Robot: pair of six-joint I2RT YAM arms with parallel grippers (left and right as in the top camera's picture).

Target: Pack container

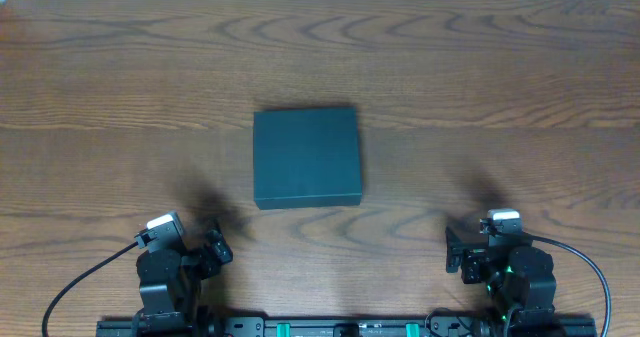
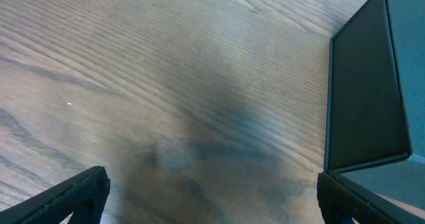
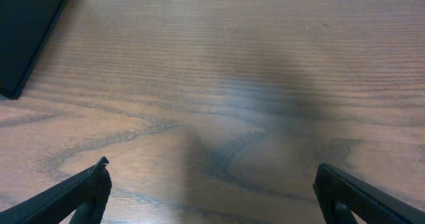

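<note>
On table [image 1: 100, 67]: container [image 1: 306, 157] closed; left pincer [image 2: 212, 196], right pincer [image 3: 211, 192] agape.

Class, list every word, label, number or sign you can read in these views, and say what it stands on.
None can be read. The container is plain dark on its lid and sides; the table shows only wood grain; the left gripper and right gripper bear no legible marks.

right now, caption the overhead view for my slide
Closed square dark green cardboard box centred on a wood-grain table.
</note>
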